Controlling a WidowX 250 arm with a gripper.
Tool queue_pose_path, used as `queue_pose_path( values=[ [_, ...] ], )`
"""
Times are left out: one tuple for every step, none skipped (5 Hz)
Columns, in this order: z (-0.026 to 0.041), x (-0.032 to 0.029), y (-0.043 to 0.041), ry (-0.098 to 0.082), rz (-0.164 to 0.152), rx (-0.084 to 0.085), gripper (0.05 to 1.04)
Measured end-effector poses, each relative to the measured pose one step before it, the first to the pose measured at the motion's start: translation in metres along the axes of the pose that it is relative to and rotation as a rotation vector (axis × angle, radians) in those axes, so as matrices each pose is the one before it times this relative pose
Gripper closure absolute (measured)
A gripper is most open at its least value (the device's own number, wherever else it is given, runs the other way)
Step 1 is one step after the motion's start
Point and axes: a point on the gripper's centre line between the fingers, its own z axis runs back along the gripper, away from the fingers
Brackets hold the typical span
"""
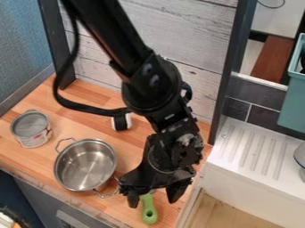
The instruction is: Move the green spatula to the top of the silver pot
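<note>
Camera view, and there's the green spatula [149, 214] on the wooden counter [129, 149], handle toward the front edge, far end hidden behind my pincer [154, 201]! I've got my two fingers wide apart, one to either side of the handle's upper part, nothing clamped between them. Just beside me sits the silver pot [86, 167], upright, its inside bare metal. Beyond the pot, a tin can [31, 127]; behind, a black-and-white object [121, 122]; and across from them, the white ridged drainboard [253, 153]!
</note>
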Motion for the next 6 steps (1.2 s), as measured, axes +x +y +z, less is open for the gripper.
queue_pose_path(
  values=[
    [-0.00862,-0.00453,-0.00488,0.0088,-0.0169,0.0344,0.083],
    [-0.0101,-0.00455,-0.00268,0.0324,-0.0071,0.0191,0.083],
    [-0.00526,0.00388,-0.00243,0.0079,0.0037,0.004,0.14],
    [-0.00202,0.00288,-0.00258,-0.0027,0.0095,-0.0078,0.438],
    [-0.00084,0.00227,0.00164,0.0093,0.0346,-0.0032,0.708],
    [-0.00175,0.00378,0.00556,0.0272,0.032,0.0012,0.725]
  ],
)
